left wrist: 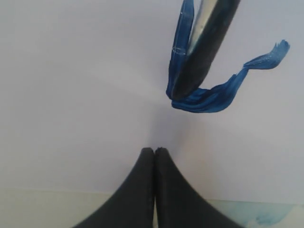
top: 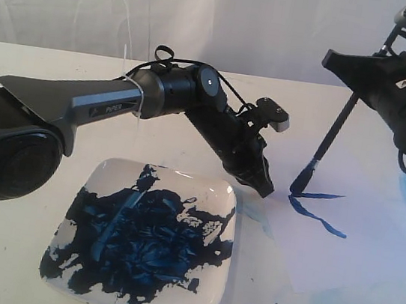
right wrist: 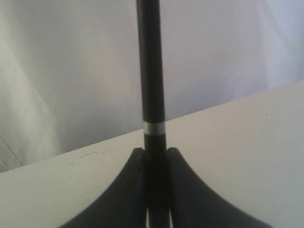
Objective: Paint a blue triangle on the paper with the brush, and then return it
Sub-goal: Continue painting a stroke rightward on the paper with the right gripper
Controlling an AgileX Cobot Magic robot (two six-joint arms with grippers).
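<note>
The right gripper [right wrist: 154, 153] clamps the brush [top: 335, 136], tip on the paper [top: 358, 261]; the blue triangle [top: 318, 217] stands unclosed, final side and return outstanding; the left gripper [left wrist: 155, 151] is closed on nothing.

Bright, diffuse, even light, faint soft shadows, washed-out whites, close-up wrist views slightly blurred.

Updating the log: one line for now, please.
right jaws: shut on brush | brush tip: on paper | blue triangle: two sides painted | left jaws: shut, empty
</note>
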